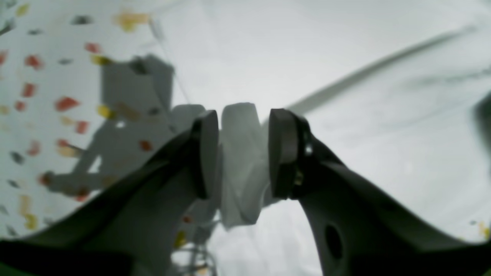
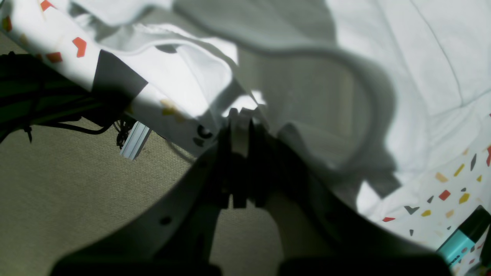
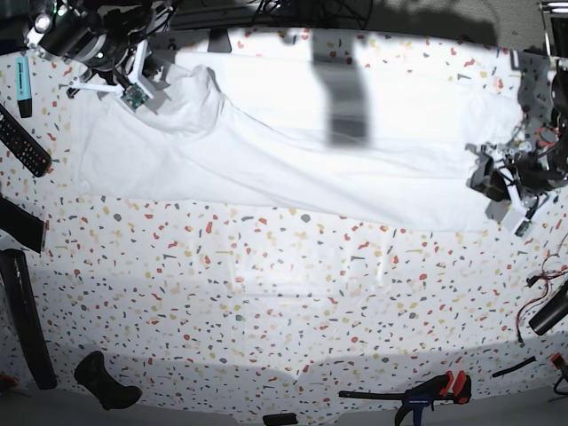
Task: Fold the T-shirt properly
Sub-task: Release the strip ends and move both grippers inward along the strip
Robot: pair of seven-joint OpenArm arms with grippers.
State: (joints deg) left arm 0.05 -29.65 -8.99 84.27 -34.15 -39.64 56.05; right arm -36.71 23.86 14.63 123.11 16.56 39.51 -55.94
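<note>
The white T-shirt (image 3: 293, 151) lies stretched across the far half of the speckled table (image 3: 266, 293), its near edge running slantwise from left to right. My left gripper (image 1: 243, 153) is at the shirt's right end in the base view (image 3: 486, 173). It is part open above the shirt (image 1: 239, 126). My right gripper (image 2: 240, 134) is at the shirt's far left corner in the base view (image 3: 164, 78). It is shut on a thin fold of the shirt (image 2: 402, 57), lifted near the table's edge.
A black remote (image 3: 22, 142) and a teal marker (image 3: 22, 82) lie at the left edge; the marker also shows in the right wrist view (image 2: 460, 239). Dark objects (image 3: 27, 319) lie along the left side. A clamp (image 3: 430, 390) lies at the front right. Cables (image 3: 541, 293) hang at the right.
</note>
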